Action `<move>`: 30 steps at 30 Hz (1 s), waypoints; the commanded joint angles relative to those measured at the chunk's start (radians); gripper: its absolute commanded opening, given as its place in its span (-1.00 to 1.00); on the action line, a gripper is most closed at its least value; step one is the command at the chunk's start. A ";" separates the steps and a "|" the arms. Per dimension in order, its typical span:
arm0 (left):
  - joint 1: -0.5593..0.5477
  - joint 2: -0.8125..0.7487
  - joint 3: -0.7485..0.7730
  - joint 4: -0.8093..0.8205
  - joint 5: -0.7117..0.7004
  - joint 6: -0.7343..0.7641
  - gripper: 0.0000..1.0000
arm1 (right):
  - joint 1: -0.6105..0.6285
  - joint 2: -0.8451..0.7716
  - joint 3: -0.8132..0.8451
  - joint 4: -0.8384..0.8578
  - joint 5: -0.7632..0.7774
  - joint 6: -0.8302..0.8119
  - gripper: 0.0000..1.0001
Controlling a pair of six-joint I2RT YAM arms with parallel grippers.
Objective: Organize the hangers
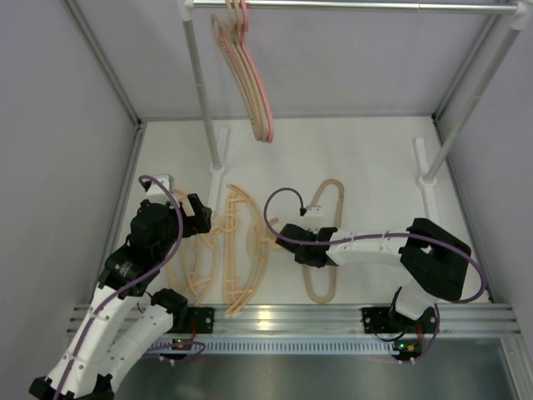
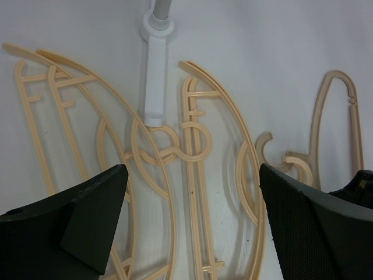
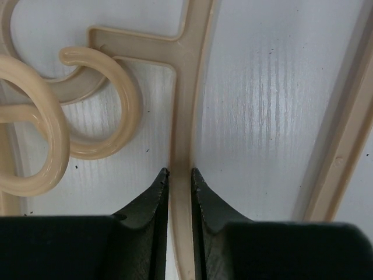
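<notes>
Several thin plastic hangers (image 1: 250, 83), beige plus one pink, hang on the metal rail (image 1: 375, 7). The right gripper (image 3: 179, 172) is pinched tight on a plain beige plastic hanger (image 3: 183, 105) lying flat on the white table (image 1: 375, 158). The left gripper (image 2: 191, 172) gapes wide above the peach-tan crossbar hangers (image 2: 190, 192).

We saw a white table (image 1: 375, 158) walled in by grey panels (image 1: 50, 125). Above its far side ran a metal rail (image 1: 358, 7), carried by a left pole (image 1: 201, 92) and a right pole (image 1: 471, 100), both slanting, each standing in a white foot (image 1: 218, 154). An aluminium beam (image 1: 291, 315) crossed the near edge.
</notes>
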 commanded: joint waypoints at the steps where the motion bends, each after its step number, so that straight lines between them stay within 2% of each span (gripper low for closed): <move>1: -0.002 0.007 0.000 0.014 -0.004 -0.004 0.96 | -0.007 0.005 0.020 -0.004 0.013 0.002 -0.99; 19: -0.002 0.011 0.000 0.014 -0.007 -0.004 0.96 | -0.195 -0.007 0.172 0.025 -0.013 -0.136 -1.00; 25: -0.004 0.009 0.000 0.014 -0.010 -0.006 0.96 | -0.227 -0.047 0.172 0.039 -0.050 -0.145 -1.00; 30: -0.002 0.007 0.000 0.014 -0.010 -0.006 0.96 | -0.246 -0.145 0.126 0.055 -0.102 -0.142 -1.00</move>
